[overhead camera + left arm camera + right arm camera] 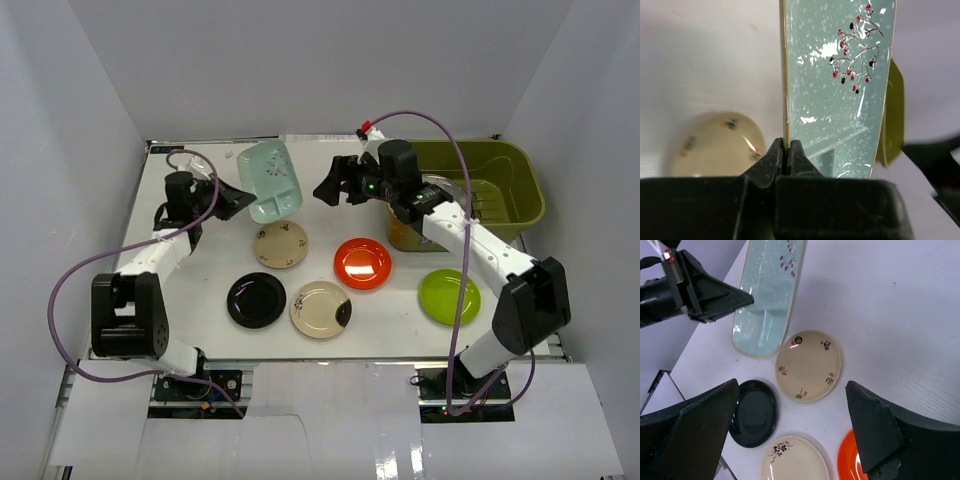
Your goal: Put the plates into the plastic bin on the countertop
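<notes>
Left wrist view, bottom of frame: left gripper [786, 150] sits closest, fingers pressed together on the thin rim of the pale-green plate [840, 100], which stands on edge above them with its berry-sprig print in the upper right. In the top view the same plate [272, 180] hangs tilted in the upper centre-left, above the white surface [380, 330]. Its low edge is just over the tan plate [280, 244], and I cannot tell whether they touch. Right gripper [333, 183] hovers just right of the held plate in the upper centre, fingers spread wide, holding nothing and facing it. Plastic bin [520, 165] stands at the upper right, well apart from the left arm, its floor partly hidden behind the right arm. Flat on the surface lie the orange-red plate [362, 263], black plate [256, 300], cream plate [320, 309] and lime-green plate [449, 296]. Judgement: the step in hand is moving the pale-green plate, gripped and raised but not yet binned. The bin is on the right arm's side, so the next move looks like a handover. The right fingers must close on a free stretch of rim before the left ones let go. Risk: a glossy plate pinched only at its edge may swing or slip.
</notes>
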`<act>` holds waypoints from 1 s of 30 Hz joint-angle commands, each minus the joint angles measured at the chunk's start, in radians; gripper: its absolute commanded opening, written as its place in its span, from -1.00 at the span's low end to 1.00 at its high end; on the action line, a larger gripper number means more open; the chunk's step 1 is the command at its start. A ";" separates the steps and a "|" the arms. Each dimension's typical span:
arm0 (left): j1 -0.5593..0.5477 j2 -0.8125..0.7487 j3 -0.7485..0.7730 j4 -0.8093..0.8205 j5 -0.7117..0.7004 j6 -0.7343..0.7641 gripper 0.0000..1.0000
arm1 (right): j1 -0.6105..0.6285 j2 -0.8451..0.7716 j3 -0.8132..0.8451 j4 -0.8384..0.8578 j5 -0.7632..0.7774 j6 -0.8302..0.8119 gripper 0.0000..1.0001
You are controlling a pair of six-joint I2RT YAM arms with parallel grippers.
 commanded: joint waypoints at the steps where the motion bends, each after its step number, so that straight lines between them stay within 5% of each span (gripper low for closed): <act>1: -0.094 -0.108 -0.047 0.081 0.111 -0.023 -1.00 | 0.018 0.088 0.093 0.011 0.003 0.001 0.87; 6: -0.169 -0.159 -0.097 0.091 0.143 -0.022 -1.00 | 0.021 0.165 0.108 0.010 0.038 0.012 1.00; 9: -0.215 -0.156 -0.106 0.098 0.163 -0.025 -1.00 | 0.021 0.202 0.102 0.022 0.028 0.031 0.77; 14: -0.237 -0.197 -0.097 0.124 0.183 -0.026 -0.96 | 0.021 0.208 0.052 0.059 0.002 0.076 -0.31; 15: -0.237 -0.206 -0.089 0.124 0.192 -0.025 -0.76 | 0.021 0.203 0.047 0.060 0.003 0.079 -0.54; 20: -0.242 -0.251 -0.069 0.114 0.220 -0.023 -0.63 | 0.018 0.197 0.096 0.041 -0.001 0.081 -0.52; 21: -0.242 -0.257 -0.067 0.113 0.223 -0.023 -0.58 | 0.015 0.197 0.107 0.030 0.000 0.079 -0.82; 26: -0.260 -0.288 -0.029 0.059 0.252 0.032 0.21 | -0.054 0.116 0.107 0.036 0.000 0.119 -0.84; 30: -0.271 -0.291 0.023 -0.056 0.191 0.113 0.41 | -0.189 0.009 0.056 0.095 -0.015 0.175 -0.85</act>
